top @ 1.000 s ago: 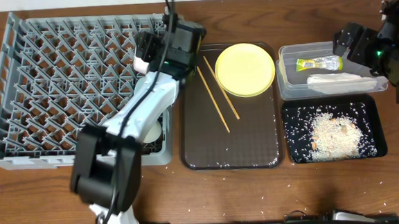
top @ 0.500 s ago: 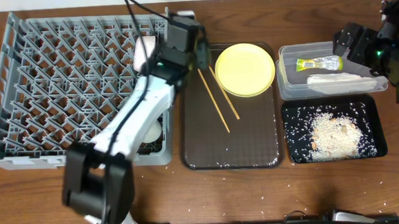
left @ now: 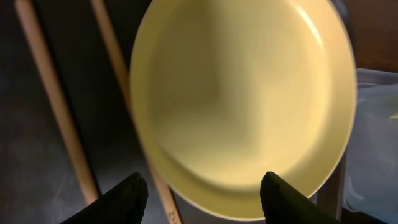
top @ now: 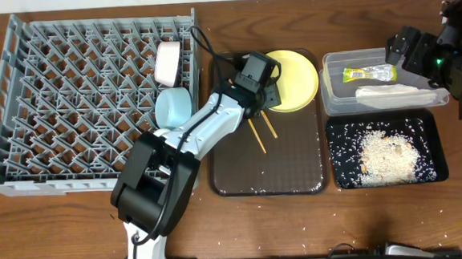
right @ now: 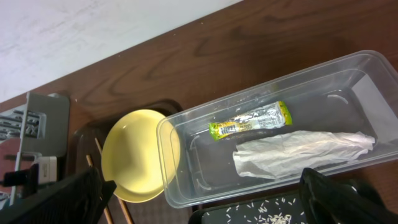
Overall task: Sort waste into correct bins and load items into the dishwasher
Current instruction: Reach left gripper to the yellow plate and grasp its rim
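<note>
My left gripper [top: 265, 86] hangs open over the near-left rim of the round yellow plate [top: 294, 79], which lies on the dark brown tray [top: 282, 170]. In the left wrist view the gripper [left: 202, 190] has one fingertip [left: 132, 194] above a chopstick [left: 115, 74] and the other over the plate [left: 249, 99]. Nothing is gripped. A white bowl [top: 168, 63] and a light blue bowl [top: 173, 109] stand on edge in the grey dish rack [top: 68, 99]. My right gripper [top: 396, 51] is open above the clear tub [right: 186, 174], which holds the wrapper [right: 249, 121] and napkin [right: 301, 152].
The black tray [top: 342, 179] at front right carries loose rice and scraps [top: 385, 154]. Two chopsticks [top: 257, 134] lie on the brown tray, partly under my left arm. Stray rice grains dot the brown tray's right edge. The right arm's base stands at the far right.
My left arm has swung from the rack's right edge, where the white bowl stays, across to the yellow plate, and its jaws have narrowed a little. The right arm is unmoved.
</note>
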Robot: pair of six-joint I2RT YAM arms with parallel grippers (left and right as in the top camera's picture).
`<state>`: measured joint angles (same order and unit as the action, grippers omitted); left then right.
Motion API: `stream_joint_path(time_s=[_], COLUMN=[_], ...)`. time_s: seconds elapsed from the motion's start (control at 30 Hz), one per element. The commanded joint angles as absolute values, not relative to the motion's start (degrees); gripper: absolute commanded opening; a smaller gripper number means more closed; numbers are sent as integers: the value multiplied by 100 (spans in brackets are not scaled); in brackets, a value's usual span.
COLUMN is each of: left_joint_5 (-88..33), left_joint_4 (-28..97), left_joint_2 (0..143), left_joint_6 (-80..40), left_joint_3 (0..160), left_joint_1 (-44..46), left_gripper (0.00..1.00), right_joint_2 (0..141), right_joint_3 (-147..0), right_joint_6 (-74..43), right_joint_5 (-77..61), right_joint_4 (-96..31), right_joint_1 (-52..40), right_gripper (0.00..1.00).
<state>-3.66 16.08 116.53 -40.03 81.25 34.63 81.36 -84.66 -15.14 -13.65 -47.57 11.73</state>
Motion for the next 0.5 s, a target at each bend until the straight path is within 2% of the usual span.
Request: stream_joint_path(time_s=[0.0,0.2,0.47], left_joint_5=[-189,-189,-198], left_joint_4=[1741,1741,1625], left_joint_2=[11596,11642,11959], left_joint_6=[-4628,-5144,-6058], left_joint_3=[8169,8165,8165], left_joint_1=[3516,3645,3673], left_gripper=[59,58,49], right_joint_2=[8143,8143,8143], right_joint_3=[-8534,-8534,-8534], right_joint_6=[-1584,-1584,-1584], right_joint_5=[-1393,-1393,-1393], right_joint_4=[-4762,-4762,-4762], right_joint_1=[1188,1188,1188], right_gripper=[99,99,99])
